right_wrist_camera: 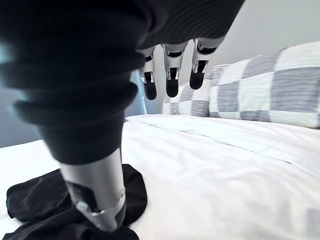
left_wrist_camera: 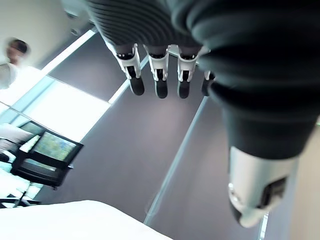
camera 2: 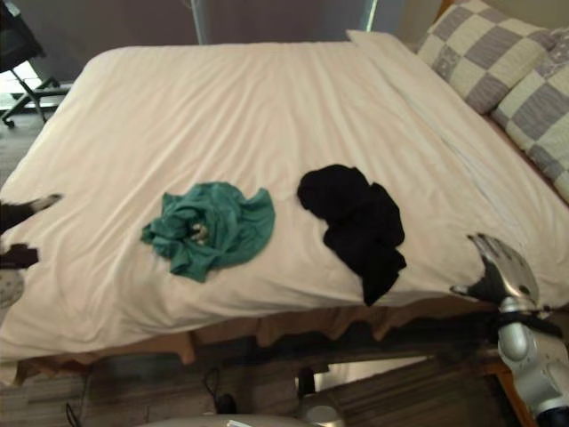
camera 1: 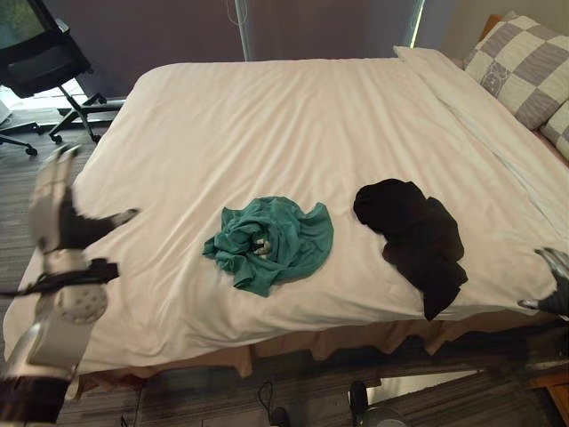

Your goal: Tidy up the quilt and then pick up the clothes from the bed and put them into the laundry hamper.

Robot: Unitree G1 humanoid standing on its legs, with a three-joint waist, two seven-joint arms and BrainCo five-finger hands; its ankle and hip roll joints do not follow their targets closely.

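Observation:
A white quilt (camera 1: pixel 293 124) lies spread flat over the bed. On its near part sit a crumpled teal garment (camera 1: pixel 271 242) and, to its right, a black garment (camera 1: pixel 413 233) whose end hangs over the bed's front edge. My left hand (camera 1: pixel 55 200) is raised over the bed's left edge, well left of the teal garment; its fingers (left_wrist_camera: pixel 157 75) are straight and hold nothing. At the front right corner my right hand (camera 2: pixel 502 262) hovers just right of the black garment (right_wrist_camera: pixel 35 200), with relaxed, empty fingers (right_wrist_camera: pixel 170 70).
Checked grey-and-white pillows (camera 1: pixel 520 67) lie at the bed's far right. A black office chair (camera 1: pixel 44 53) stands on the floor at the far left. A dark curtain (camera 1: pixel 267 27) hangs behind the bed. A person (left_wrist_camera: pixel 12 60) stands beyond the chair.

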